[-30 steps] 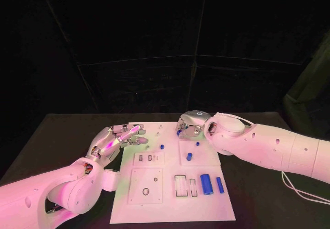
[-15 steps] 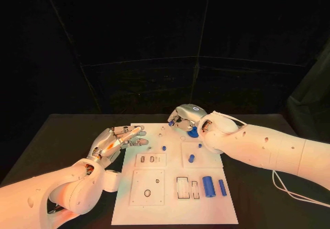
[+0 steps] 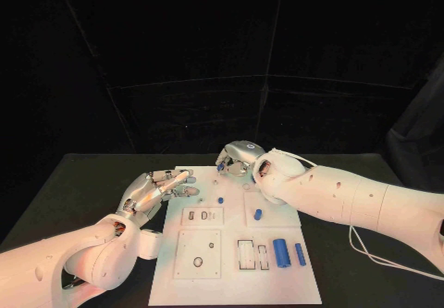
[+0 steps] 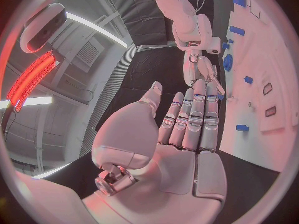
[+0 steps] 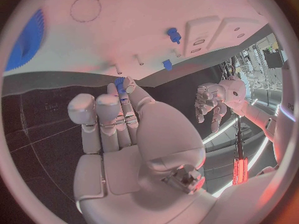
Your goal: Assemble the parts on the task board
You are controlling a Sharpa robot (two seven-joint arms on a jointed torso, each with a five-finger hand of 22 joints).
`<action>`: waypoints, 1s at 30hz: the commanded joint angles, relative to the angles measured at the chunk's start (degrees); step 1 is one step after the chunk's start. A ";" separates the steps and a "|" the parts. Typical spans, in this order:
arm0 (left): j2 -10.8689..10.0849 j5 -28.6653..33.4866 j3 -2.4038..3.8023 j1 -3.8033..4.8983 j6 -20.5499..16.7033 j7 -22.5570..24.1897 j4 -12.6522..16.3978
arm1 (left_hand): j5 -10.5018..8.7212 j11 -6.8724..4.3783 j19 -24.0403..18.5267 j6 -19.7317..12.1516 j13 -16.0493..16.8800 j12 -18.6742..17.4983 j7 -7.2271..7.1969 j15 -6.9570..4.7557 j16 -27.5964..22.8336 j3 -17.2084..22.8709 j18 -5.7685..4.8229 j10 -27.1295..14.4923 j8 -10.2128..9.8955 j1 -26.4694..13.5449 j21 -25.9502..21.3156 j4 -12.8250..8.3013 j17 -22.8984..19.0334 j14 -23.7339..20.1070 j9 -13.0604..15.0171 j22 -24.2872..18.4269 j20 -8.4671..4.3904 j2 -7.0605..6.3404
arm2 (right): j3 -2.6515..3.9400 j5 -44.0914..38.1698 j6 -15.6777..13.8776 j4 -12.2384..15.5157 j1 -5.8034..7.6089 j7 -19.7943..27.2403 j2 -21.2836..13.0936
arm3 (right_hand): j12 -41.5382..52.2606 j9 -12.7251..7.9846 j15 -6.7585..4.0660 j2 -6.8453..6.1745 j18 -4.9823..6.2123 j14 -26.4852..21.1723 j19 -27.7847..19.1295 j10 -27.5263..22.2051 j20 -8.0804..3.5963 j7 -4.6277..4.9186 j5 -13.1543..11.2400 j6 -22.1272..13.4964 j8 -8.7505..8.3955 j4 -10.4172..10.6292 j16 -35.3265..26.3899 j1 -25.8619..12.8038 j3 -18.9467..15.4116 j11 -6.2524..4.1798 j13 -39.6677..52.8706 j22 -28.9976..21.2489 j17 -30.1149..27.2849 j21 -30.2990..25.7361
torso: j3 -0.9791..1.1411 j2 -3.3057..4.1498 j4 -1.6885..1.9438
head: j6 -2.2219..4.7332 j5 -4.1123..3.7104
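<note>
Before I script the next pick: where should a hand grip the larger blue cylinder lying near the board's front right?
Probably from above, pinching across the middle of the larger blue cylinder. It lies flat on the white task board, long axis front to back, so its curved sides face left and right; the slimmer blue cylinder beside it leaves little room on the right.

No legible text or markings.

Head camera looks down at the task board [image 3: 236,256]; both wrist cameras sit close behind their hands, sharing that board.
</note>
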 commanded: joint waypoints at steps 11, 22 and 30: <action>-0.06 0.00 0.05 0.45 0.31 0.12 0.19 | 0.33 -0.12 -0.19 -0.44 -0.02 -0.24 1.10 0.20 -0.29 -0.04 0.76 -0.44 -0.22 0.06 -0.22 -0.33 0.07 -0.30 0.01 -0.07 0.37 0.32 | 0.04 -3.08 6.35 -0.87 0.20 -2.49 1.19 | -0.23 -0.05 0.31 -0.65 -0.91 -0.04 -0.10 -0.59 0.36 0.17 0.03 -0.37 -0.28 0.13 0.70 -0.61 0.84 -0.07 0.02 0.16 0.22 0.31 | -0.08 0.31 0.00 | -0.22 0.10; -0.09 0.00 0.05 0.57 0.59 0.01 0.16 | 0.33 -0.12 -0.19 -0.44 -0.02 -0.24 1.10 0.20 -0.29 -0.04 0.76 -0.44 -0.22 0.06 -0.22 -0.33 0.07 -0.30 0.01 -0.07 0.37 0.32 | 0.04 -6.87 1.96 -1.17 0.20 -4.73 2.05 | -0.25 -0.05 0.31 -1.07 -0.89 -0.24 -0.21 -0.74 0.38 0.10 0.22 -0.49 -0.29 0.13 0.55 -1.01 1.57 -0.09 0.01 0.20 -0.29 0.40 | -0.02 0.43 0.04 | 0.04 0.05; -0.07 0.00 0.05 0.59 0.71 -0.24 0.14 | 0.33 -0.12 -0.19 -0.44 -0.02 -0.24 1.10 0.20 -0.29 -0.04 0.76 -0.44 -0.22 0.06 -0.22 -0.33 0.07 -0.30 0.01 -0.07 0.37 0.32 | 0.04 -7.33 2.62 -1.55 0.20 -5.02 2.81 | -0.26 -0.06 0.33 -1.47 -0.87 -0.35 -0.32 -0.87 0.40 0.10 0.12 -0.62 -0.32 0.21 0.57 -1.42 1.96 -0.06 0.01 0.16 -0.41 0.41 | -0.04 0.51 -0.02 | -0.03 0.09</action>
